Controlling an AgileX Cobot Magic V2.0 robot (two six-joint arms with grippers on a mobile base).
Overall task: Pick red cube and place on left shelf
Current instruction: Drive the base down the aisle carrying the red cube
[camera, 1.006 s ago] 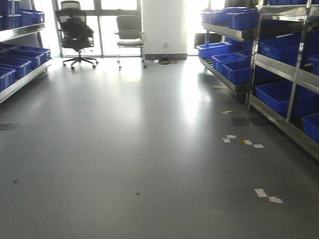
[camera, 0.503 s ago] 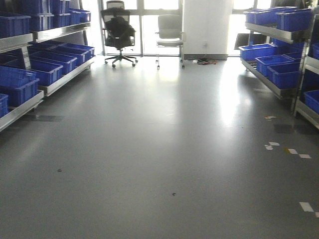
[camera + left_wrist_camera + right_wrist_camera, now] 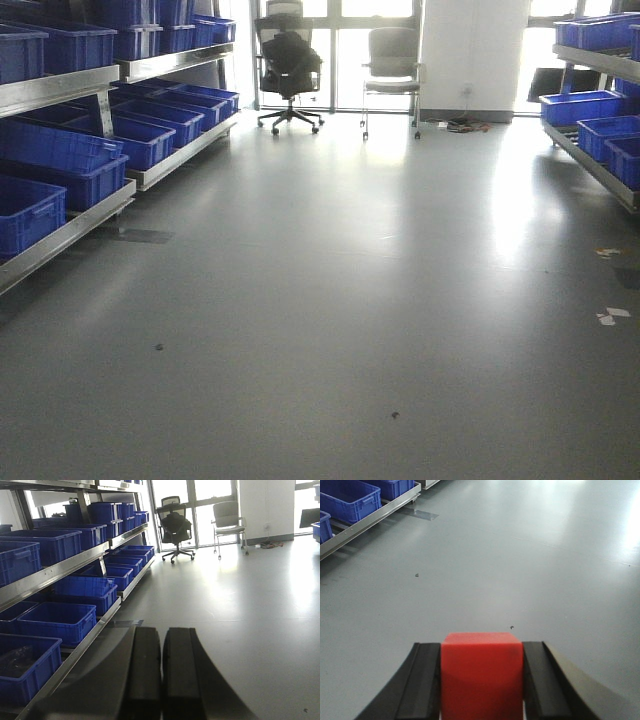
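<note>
Left shelf [image 3: 60, 88] farther into view

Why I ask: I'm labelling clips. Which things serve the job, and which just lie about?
Job:
red cube
right gripper, clamping it
left shelf

Lying about:
black office chair
grey chair
paper scraps
blue crates

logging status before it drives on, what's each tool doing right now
Left tool: closed, nothing between its fingers.
Right tool: closed on the red cube.
</note>
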